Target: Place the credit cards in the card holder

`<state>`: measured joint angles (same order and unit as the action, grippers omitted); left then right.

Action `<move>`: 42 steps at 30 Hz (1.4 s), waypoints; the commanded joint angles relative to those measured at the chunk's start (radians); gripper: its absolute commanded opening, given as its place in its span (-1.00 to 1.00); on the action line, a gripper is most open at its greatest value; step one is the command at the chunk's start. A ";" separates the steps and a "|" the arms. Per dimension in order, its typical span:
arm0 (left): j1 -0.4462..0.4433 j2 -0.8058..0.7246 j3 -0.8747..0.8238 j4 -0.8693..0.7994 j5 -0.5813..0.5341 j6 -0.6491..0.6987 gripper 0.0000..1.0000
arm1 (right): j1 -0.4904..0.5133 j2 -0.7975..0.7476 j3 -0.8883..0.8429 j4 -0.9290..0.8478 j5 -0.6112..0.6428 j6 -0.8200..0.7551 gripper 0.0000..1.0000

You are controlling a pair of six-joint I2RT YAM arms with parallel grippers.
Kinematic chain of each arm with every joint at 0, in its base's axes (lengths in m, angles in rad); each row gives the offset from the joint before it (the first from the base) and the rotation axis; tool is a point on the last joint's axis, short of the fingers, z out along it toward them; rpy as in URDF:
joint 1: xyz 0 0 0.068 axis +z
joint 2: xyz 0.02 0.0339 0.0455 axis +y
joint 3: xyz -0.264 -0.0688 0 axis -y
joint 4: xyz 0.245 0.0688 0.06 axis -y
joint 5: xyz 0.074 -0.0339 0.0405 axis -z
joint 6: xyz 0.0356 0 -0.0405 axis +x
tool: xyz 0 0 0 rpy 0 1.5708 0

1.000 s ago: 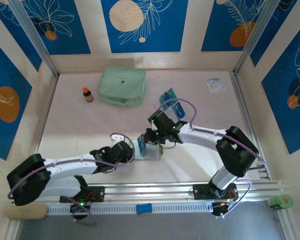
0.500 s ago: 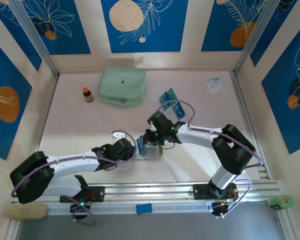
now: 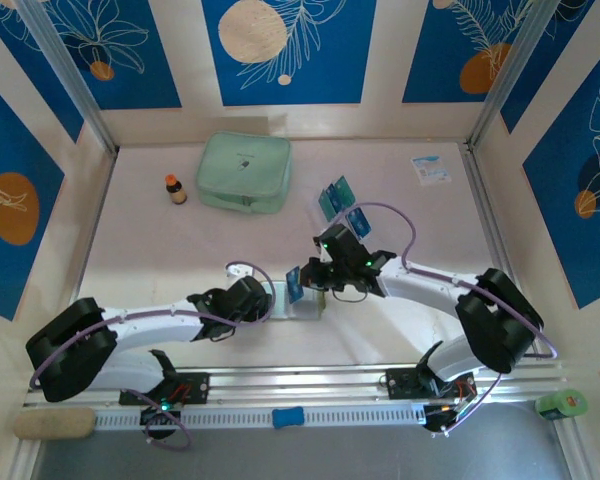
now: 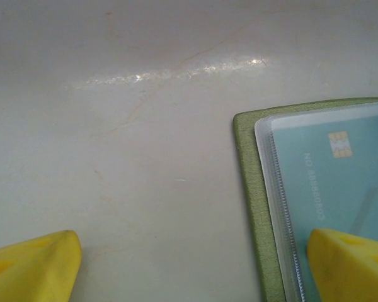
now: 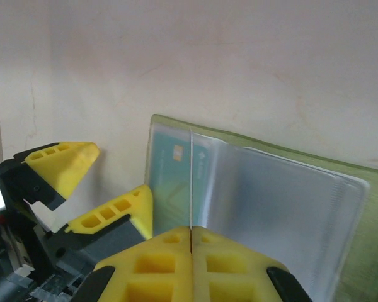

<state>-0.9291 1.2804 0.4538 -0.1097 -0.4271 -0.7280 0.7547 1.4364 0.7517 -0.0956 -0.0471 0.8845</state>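
Note:
The olive card holder (image 3: 302,303) lies open on the table, its green rim (image 5: 271,146) framing clear plastic sleeves. One teal credit card (image 4: 334,182) sits in the left sleeve. My right gripper (image 5: 191,231) is shut on another credit card (image 5: 191,182), held upright and edge-on above the sleeves; from above this card (image 3: 294,283) is blue. My left gripper (image 4: 192,267) is open at the holder's left edge, one yellow fingertip (image 4: 353,264) over the page and the other (image 4: 31,264) over bare table. More blue credit cards (image 3: 336,196) lie farther back.
A pale mint zip pouch (image 3: 244,172) and a small brown bottle (image 3: 175,189) stand at the back left. A white-and-blue packet (image 3: 430,168) lies at the back right. The metal rail (image 3: 310,385) runs along the near edge.
My right arm has swung to the right and carried the held card slightly right over the holder. The left gripper has edged toward the holder and stays open.

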 commanded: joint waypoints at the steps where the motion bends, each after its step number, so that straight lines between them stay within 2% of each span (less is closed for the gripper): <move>1: 0.010 -0.006 -0.010 -0.007 0.003 -0.012 0.84 | -0.003 -0.037 -0.076 0.076 0.044 0.041 -1.00; 7: 0.010 -0.014 -0.015 -0.024 -0.002 -0.019 0.84 | 0.003 -0.072 -0.186 0.247 0.077 0.082 -1.00; 16: 0.010 -0.012 -0.015 -0.048 -0.008 -0.033 0.84 | 0.045 -0.048 -0.228 0.399 0.116 0.109 -1.00; 42: 0.010 -0.067 0.010 -0.070 -0.015 -0.015 0.84 | 0.080 0.060 -0.233 0.476 0.125 0.147 -1.00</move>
<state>-0.9291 1.2366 0.4477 -0.1482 -0.4278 -0.7528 0.8276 1.4826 0.5266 0.3588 0.0650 1.0229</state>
